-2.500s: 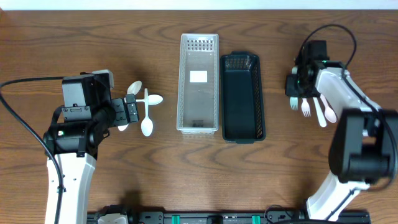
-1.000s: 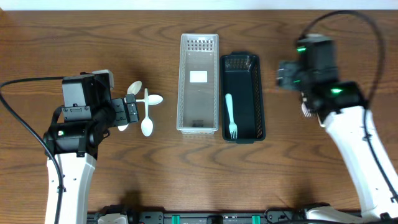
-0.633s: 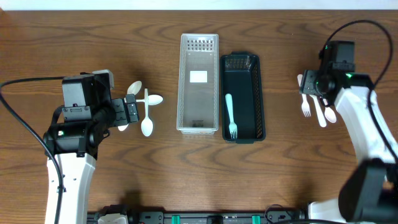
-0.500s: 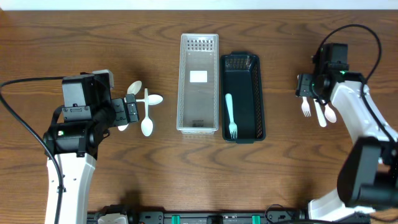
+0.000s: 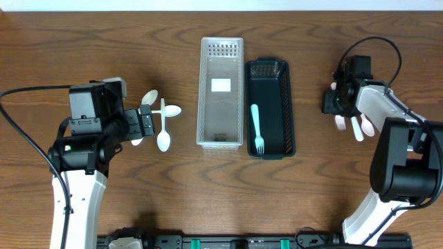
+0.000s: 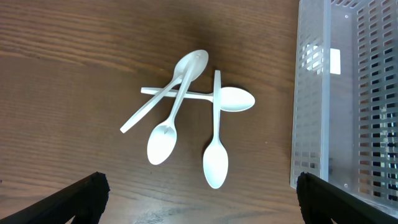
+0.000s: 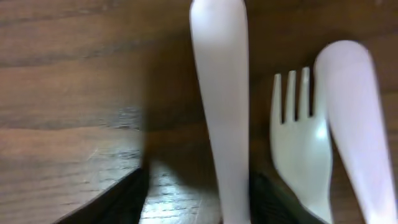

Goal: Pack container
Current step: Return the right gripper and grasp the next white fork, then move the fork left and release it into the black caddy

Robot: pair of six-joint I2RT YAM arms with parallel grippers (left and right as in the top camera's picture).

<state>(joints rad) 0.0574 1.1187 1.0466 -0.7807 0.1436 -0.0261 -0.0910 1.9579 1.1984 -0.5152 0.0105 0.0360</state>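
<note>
Pale pink plastic utensil handle lies between the spread fingers of the right claw, unclamped. Just past one finger sit a white plastic fork and a second pale handle; an off-centre close could snag or drag them. Well beyond the claw, the dark rectangular plastic container holds one mint-green fork. Farthest off, the left claw hangs open by four white plastic spoons.
</note>
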